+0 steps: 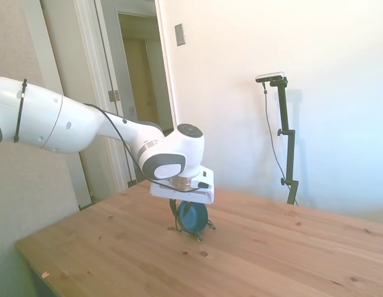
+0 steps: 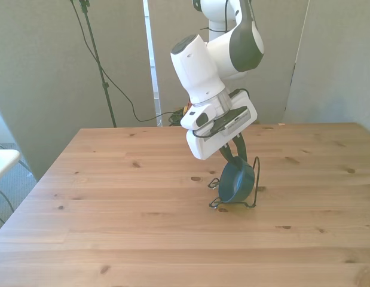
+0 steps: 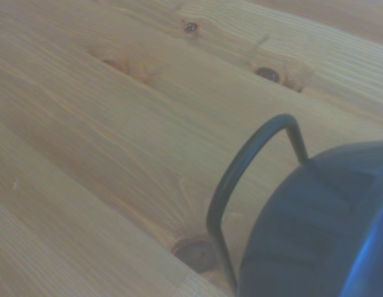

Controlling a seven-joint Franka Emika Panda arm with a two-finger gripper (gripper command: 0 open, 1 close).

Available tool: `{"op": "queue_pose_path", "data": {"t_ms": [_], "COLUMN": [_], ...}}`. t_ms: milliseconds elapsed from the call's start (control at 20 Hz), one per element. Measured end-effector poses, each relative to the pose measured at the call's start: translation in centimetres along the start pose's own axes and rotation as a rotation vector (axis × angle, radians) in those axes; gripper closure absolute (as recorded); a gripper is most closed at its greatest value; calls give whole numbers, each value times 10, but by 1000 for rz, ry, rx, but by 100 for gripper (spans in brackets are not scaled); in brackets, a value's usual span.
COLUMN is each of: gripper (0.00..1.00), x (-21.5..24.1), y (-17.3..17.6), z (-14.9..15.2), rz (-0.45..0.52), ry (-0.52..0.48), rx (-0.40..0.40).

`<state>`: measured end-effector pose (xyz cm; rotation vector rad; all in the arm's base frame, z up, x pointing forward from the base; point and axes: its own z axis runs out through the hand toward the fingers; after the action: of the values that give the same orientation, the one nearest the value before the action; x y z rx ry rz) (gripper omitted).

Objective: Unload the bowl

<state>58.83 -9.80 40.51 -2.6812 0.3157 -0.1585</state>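
Observation:
The dark blue-teal bowl (image 2: 235, 183) stands on its edge in a thin black wire rack (image 2: 257, 174) in the middle of the wooden table, a little toward the front view's right. My gripper (image 2: 235, 158) comes down from above onto the bowl's upper rim. It is open, with one dark finger on each side of the rim. In the side view the bowl (image 1: 195, 218) shows just under the white hand, with the gripper (image 1: 182, 212) at its top. The wrist view shows the bowl's glossy wall (image 3: 315, 229) from close by, next to one curved rack wire (image 3: 240, 167).
The bare wooden table (image 2: 113, 197) stretches out on all sides of the rack. Beyond the table in the side view are a wall and an open doorway (image 1: 145, 74).

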Motion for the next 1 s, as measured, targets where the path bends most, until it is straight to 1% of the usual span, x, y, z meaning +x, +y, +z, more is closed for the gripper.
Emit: {"op": "queue_pose_path", "data": {"t_ms": [350,450,600,700,800,1000], "gripper": [100,100,100,100,100,100], "x": [4,5,5,3,-6,-55], "y": [-6,-10,-17,-21,-27,-50], "z": [2,-2,-14,-23,-30,-47], "rz": [0,-6,-17,-18,-6,22], "ry": [-21,-14,11,32,82,178], "rx": [26,31,33,33,23,-18]}}
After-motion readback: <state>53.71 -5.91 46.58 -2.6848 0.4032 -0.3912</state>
